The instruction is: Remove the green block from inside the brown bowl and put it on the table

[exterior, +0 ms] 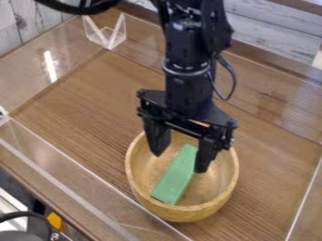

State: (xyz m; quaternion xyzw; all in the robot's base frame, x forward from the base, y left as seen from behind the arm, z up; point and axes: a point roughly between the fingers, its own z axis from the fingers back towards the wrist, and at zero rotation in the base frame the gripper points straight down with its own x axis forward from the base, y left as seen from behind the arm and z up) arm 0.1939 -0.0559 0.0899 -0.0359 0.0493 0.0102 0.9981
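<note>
The brown bowl (pixel 221 194) sits on the table (pixel 88 104) near the front right. Inside it lies the green block (pixel 174 179), a bright green bar slanting from the bowl's near left up toward its middle. My gripper (pixel 184 149) points straight down over the bowl, open wide, with its two black fingers (pixel 156 139) straddling the upper end of the block. The fingertips reach down to about rim level or just inside the bowl. Nothing is held, and the block's top end is partly hidden behind the fingers.
Clear acrylic walls (pixel 75 174) edge the tabletop at the front and left. A clear acrylic stand (pixel 105 30) sits at the back left. The arm's black column (pixel 191 47) rises behind the bowl. A pale plank wall lies at the back right.
</note>
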